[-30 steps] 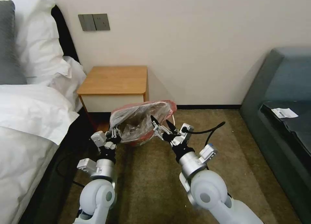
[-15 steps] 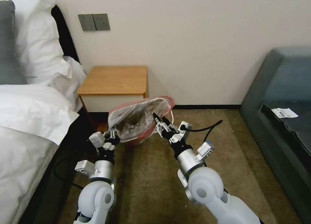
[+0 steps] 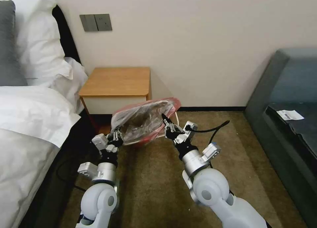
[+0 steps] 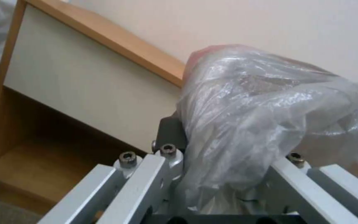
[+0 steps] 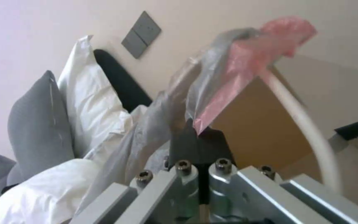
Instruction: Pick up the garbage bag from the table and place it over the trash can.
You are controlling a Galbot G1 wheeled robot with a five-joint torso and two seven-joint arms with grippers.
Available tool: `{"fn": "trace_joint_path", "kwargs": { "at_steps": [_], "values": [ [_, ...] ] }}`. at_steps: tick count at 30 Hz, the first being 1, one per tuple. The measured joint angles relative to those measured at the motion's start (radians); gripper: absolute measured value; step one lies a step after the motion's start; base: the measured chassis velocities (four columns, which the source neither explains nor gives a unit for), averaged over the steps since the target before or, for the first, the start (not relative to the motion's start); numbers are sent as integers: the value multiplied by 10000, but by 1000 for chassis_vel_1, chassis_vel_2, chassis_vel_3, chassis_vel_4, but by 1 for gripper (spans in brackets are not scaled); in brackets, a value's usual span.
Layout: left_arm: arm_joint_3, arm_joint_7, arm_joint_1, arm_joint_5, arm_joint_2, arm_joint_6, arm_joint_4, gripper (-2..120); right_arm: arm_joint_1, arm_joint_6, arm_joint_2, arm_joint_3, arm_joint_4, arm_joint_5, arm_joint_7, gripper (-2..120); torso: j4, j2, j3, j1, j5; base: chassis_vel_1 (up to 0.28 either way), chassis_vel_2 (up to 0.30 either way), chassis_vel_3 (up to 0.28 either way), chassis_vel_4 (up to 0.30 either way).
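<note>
table (image 3: 115,81): bare, by bed (image 3: 29,115) | both end effectors pinching garbage bag (image 3: 142,120)

- Bedroom, hotel-like.
- Bed (image 3: 26,122), white linen, left of the left arm.
- Pillows (image 3: 36,40), white and grey.
- Nightstand (image 3: 117,81) beyond both grippers.
- Grey wall switches (image 3: 95,22).
- Brown carpet (image 3: 158,175) beneath.

One garbage bag (image 3: 142,122), one table (image 3: 116,86), two claws, two white pillows (image 3: 39,46), at least two grey pillows (image 3: 10,46).
</note>
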Motion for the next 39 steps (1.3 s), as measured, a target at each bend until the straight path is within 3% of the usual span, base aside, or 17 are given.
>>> {"fn": "trace_joint_path", "kwargs": {
  "at_steps": [22, 39],
  "values": [
    [-230, -263, -451, -488, 80, 166, 309, 11, -779, 234, -416, 436, 647, -757, -249, 0, 0, 0, 0, 0, 0, 0, 0, 0, 0],
    [-368, -559, -307, -1429, 137, 525, -136, 11, -1167, 475, -505, 885, 544, -1411, -443, 0, -1, 0, -1, 0, 0, 0, 0, 0, 0]
  ]
}}
